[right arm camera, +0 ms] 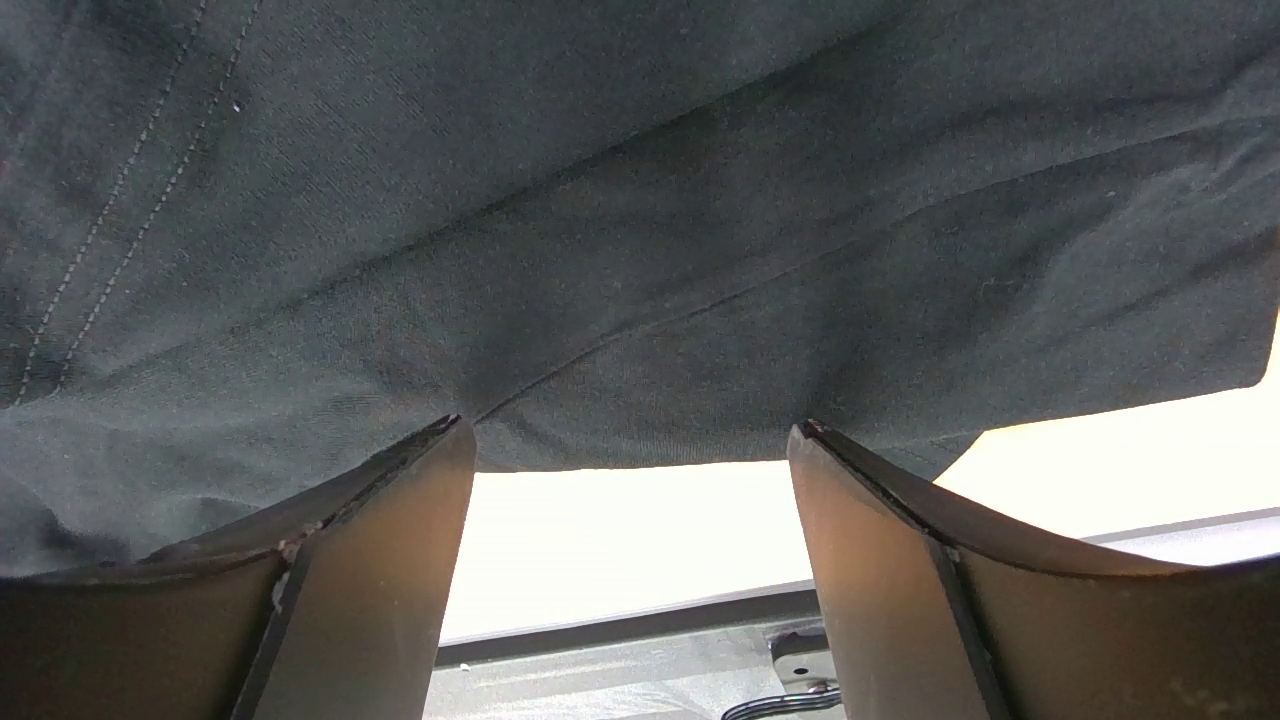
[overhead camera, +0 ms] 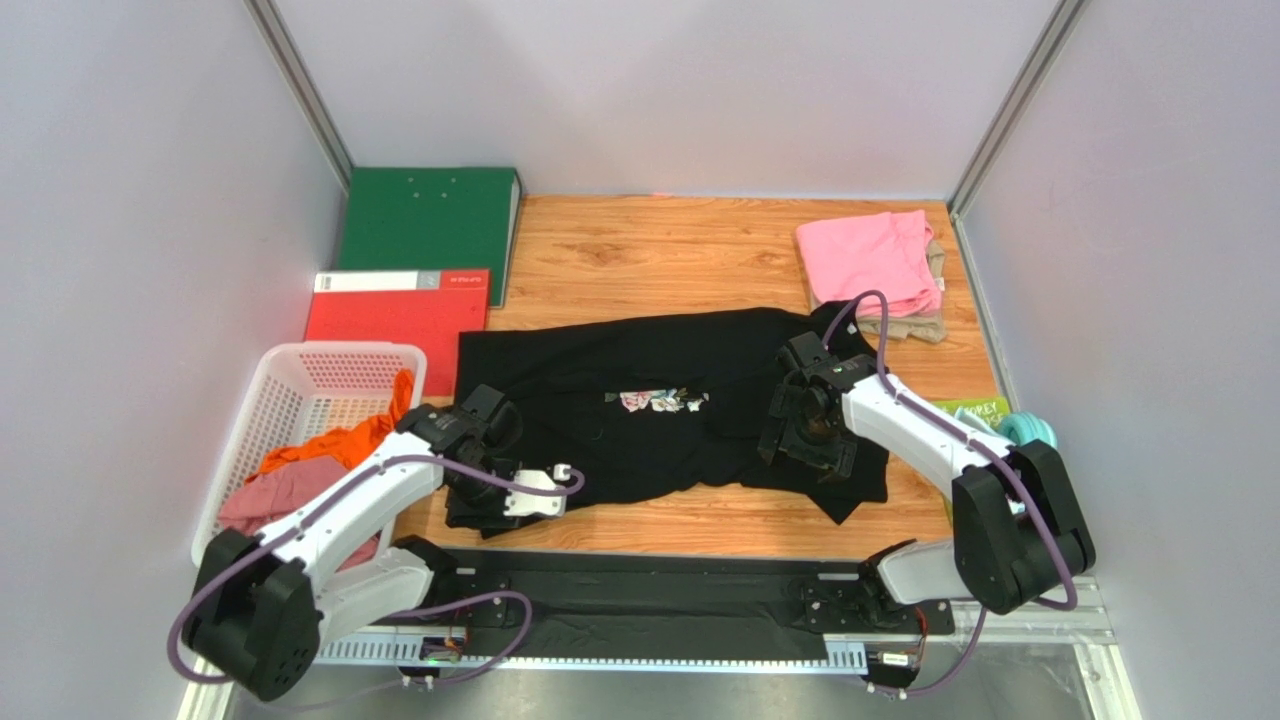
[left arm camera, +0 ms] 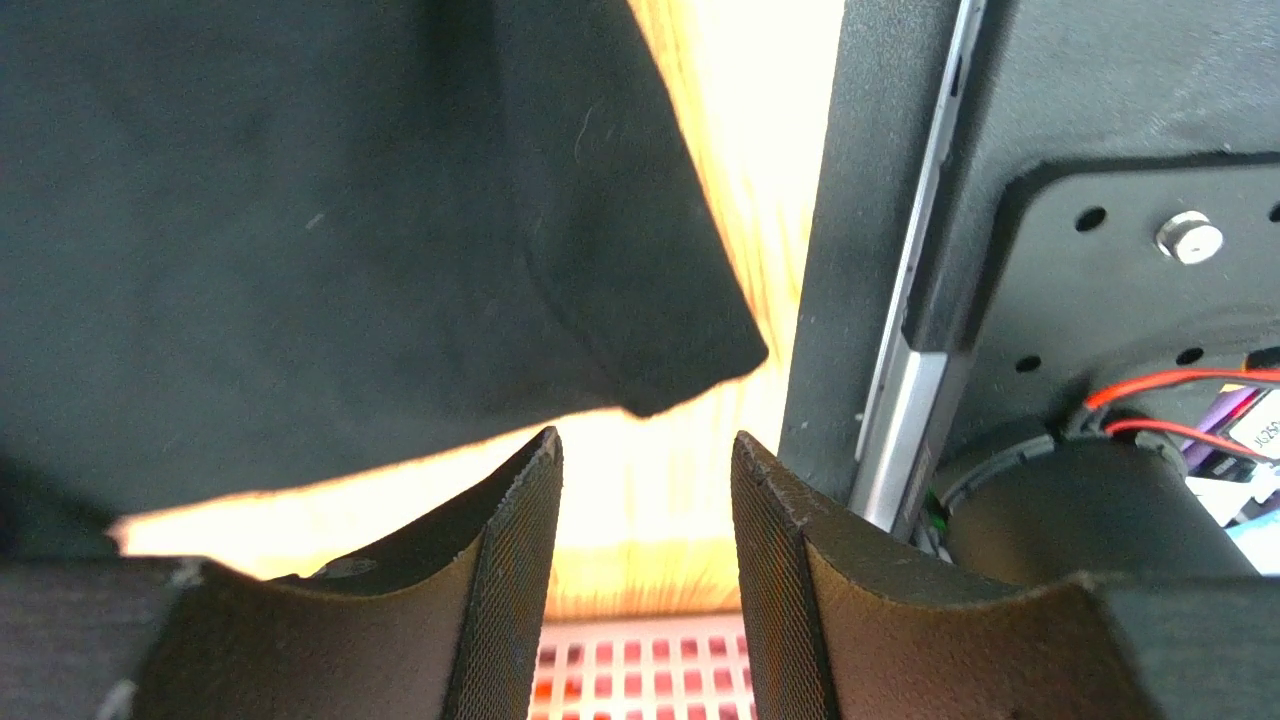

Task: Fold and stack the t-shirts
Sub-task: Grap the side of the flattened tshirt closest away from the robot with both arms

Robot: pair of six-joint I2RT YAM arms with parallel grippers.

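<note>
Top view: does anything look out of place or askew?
The black t-shirt lies crooked and rumpled, a fold hiding most of its print. An orange shirt lies inside the white basket.

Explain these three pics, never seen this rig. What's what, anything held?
Two white robot arms stand at the near edge of a wooden table. The wide picture looks down from above; the other two come from a camera on each wrist, its own fingers showing. A black shirt lies spread out, a folded pink shirt far right, a basket with an orange shirt at left, a green binder and red binder behind it. The left gripper and right gripper are open at the black shirt's edge, holding nothing.
</note>
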